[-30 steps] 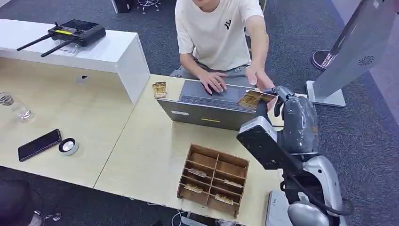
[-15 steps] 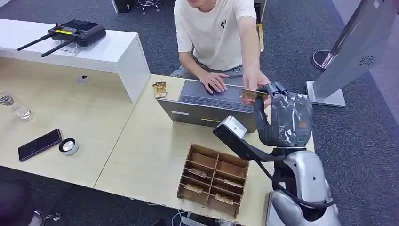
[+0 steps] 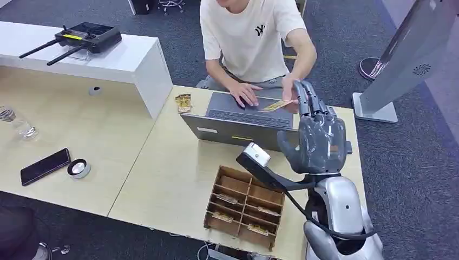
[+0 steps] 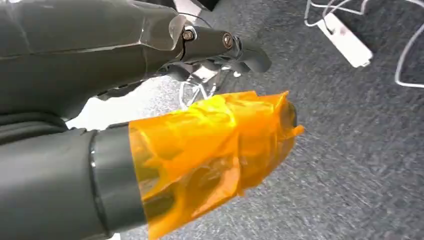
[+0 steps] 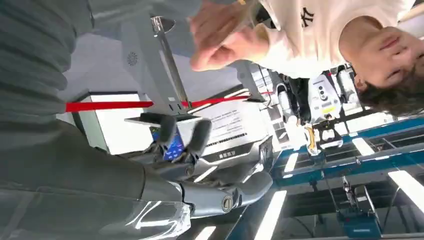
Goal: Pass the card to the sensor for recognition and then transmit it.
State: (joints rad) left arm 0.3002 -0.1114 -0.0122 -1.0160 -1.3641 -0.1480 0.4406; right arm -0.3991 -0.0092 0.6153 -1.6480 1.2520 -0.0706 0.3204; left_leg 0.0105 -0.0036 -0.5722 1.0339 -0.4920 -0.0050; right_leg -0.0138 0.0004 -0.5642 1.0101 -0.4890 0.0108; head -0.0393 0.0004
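The right hand (image 3: 319, 138) is raised above the far right part of the worktop (image 3: 162, 173), palm away from the head camera, its fingers (image 3: 306, 97) stretched out and spread with nothing between them. Just past the fingertips a person's hand (image 3: 288, 91) holds the card (image 3: 277, 104), a thin golden piece tilted almost flat, over the open laptop (image 3: 238, 122). The card is near the robot's fingertips (whether it touches them cannot be told). In the right wrist view the dark fingers (image 5: 200, 135) stand apart and bare, and the person's hand (image 5: 225, 35) is beyond them.

The person sits at the far side of the worktop in a pale T-shirt (image 3: 249, 38), the other hand (image 3: 244, 95) resting on the laptop's keyboard. A small golden object (image 3: 183, 102) stands on the worktop just left of the laptop. Nearer the robot is a wooden box (image 3: 246, 206) divided into compartments, several holding cards.

The left hand (image 4: 165, 75) hangs over grey carpet (image 4: 360, 150), its thumb wrapped in orange film (image 4: 210, 150); how its fingers lie cannot be told.

Farther left on the worktop lie a black phone (image 3: 45, 166), a small round puck (image 3: 79, 168) and a glass bottle (image 3: 16, 123). A remote controller (image 3: 86, 37) with two antennas sits on the white raised counter (image 3: 130, 65).
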